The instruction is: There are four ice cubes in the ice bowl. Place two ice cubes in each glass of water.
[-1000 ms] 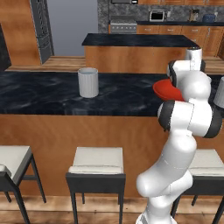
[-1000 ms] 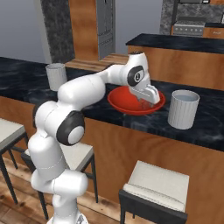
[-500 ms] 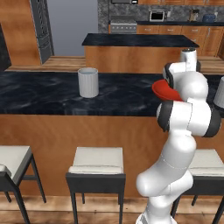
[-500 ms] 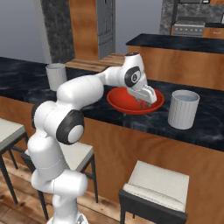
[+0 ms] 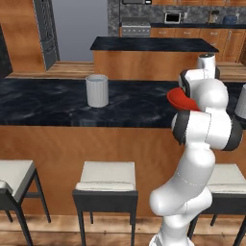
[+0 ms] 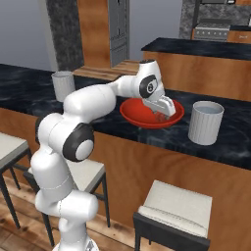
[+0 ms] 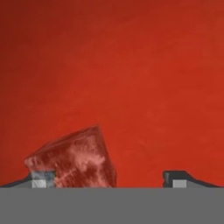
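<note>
Item: one small translucent ice cube [image 7: 74, 157], tinted red against the floor of the wide, shallow, glossy red ice bowl [image 6: 132, 112]. In the hand view it lies between the two dark finger tips of the claw [image 7: 107, 178], hard against the left tip [image 7: 40, 178] and well clear of the right tip [image 7: 175, 178]. The cube sits tilted, one corner raised toward the top of that view. It is near-equal on all sides, so no long axis can be named; one flat face slants toward the open gap.

Claw: spread, nothing gripped, lowered into the bowl from the white arm.

Bowl: stands near the front edge of the dark marbled desk [image 6: 29, 88], between two pale grey ribbed cylindrical tumblers: one [image 6: 206, 122] just beside it toward the right end, the other [image 5: 97, 90] well apart toward the left end.

Risks, as judged:
- Off-centre cube: closing from here would likely let the left tip push first, sliding or spinning the cube on the slick bowl floor.
- Tilted pose: the tips may meet an edge rather than flat faces, and the cube could squirt out.
- Descending further may press the cube into the bowl and shift the bowl toward the desk edge.
- The other cubes cannot be made out.
</note>
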You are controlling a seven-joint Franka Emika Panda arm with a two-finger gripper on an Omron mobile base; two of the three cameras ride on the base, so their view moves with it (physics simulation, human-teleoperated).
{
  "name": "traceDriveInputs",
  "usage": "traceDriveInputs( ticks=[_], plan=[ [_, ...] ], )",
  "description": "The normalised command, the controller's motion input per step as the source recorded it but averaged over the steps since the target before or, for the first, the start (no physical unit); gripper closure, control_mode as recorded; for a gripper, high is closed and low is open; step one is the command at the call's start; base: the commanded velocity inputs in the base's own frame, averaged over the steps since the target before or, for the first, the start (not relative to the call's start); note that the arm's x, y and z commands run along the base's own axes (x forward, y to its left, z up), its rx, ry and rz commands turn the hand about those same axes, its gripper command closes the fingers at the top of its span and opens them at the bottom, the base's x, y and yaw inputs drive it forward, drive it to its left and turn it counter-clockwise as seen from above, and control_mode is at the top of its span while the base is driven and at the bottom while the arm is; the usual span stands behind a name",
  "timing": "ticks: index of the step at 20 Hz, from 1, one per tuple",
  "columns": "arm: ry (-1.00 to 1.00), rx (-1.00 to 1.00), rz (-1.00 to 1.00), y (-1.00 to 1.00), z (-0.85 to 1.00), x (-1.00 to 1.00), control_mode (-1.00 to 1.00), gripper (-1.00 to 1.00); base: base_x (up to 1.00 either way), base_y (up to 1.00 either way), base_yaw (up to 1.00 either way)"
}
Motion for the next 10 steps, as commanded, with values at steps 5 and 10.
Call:
traceDriveInputs(
  ticks=[5,10],
  plan=[
    [0.00,-0.02,0.00,-0.02,-0.62,-0.02,-1.00,1.00,0.00,0.00,0.00],
    [0.00,0.05,0.06,-0.21,-0.32,-0.73,-1.00,1.00,0.00,0.00,0.00]
  ],
)
